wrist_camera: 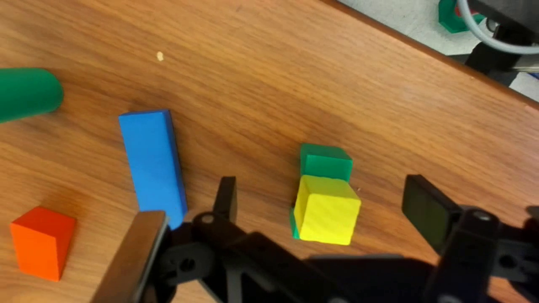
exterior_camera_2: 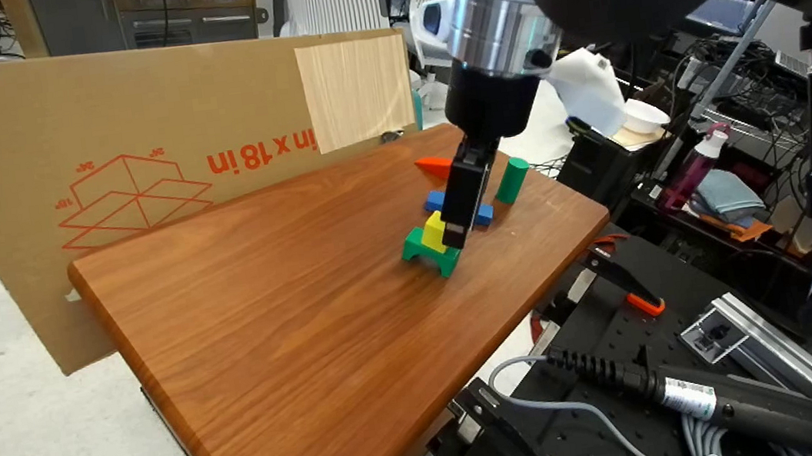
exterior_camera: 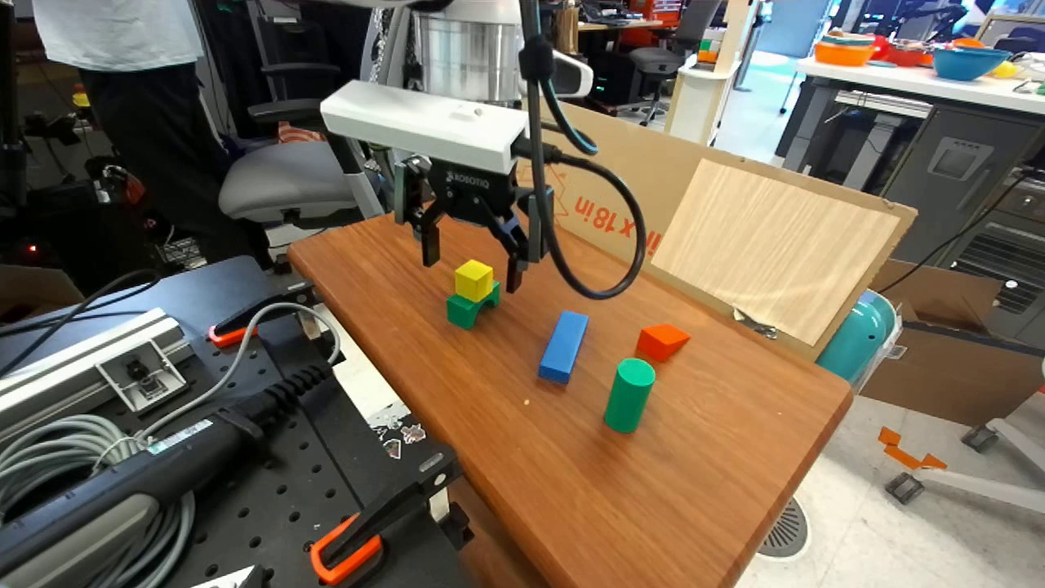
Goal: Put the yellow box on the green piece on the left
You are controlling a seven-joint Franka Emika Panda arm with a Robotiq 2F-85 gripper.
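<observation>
yellow box point(exterior_camera: 474, 282) atop green piece point(exterior_camera: 462, 312) | pincer point(exterior_camera: 473, 271) spread wide, gripping nothing | fingertip height hard to judge

I'm remotely watching a lab in an exterior view, its perforated black board point(exterior_camera: 294, 445) carrying coiled cable point(exterior_camera: 69, 437) near left.

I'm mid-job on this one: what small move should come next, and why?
I'd probably raise the gripper straight up without closing it. The yellow box already sits on the green piece, and the wrist view shows the gripper open with a gap on either side of the box, so lifting should leave it undisturbed.
</observation>
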